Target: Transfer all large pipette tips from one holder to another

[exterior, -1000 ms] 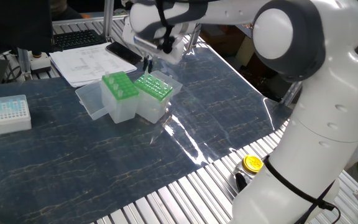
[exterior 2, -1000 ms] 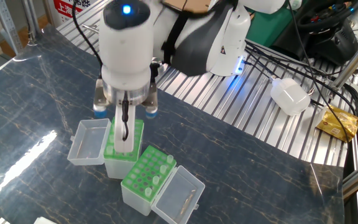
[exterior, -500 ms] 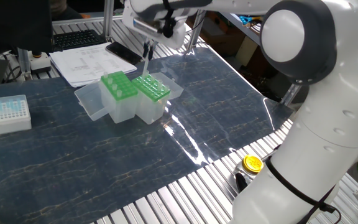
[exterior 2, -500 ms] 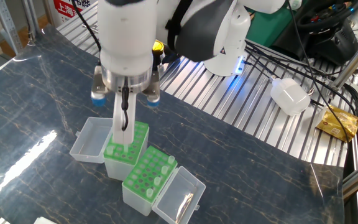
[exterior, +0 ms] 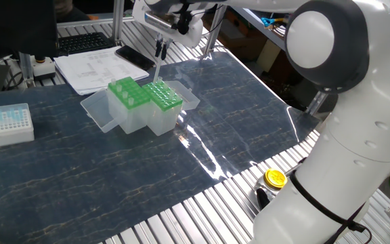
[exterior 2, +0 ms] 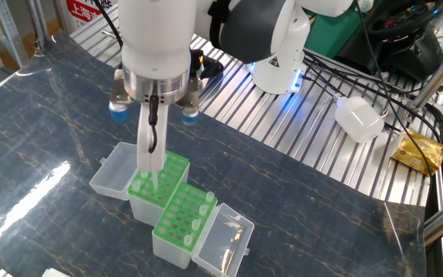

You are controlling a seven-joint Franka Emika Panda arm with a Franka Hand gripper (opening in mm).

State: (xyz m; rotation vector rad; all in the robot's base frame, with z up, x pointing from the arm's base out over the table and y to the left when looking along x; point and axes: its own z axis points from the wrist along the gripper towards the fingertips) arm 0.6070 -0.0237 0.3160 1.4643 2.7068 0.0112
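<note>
End effector (exterior 2: 151, 158) grasping large pipette tip (exterior 2: 153, 178) above far green rack (exterior 2: 160, 178). We keep tip vertical, carry to near rack (exterior 2: 181, 217), lower slowly into free hole.

Gripper (exterior 2: 151, 158) now sits higher than 1.0 s ago; held pipette tip (exterior 2: 153, 178) is lifted partly out of the left green rack (exterior 2: 160, 178).
</note>
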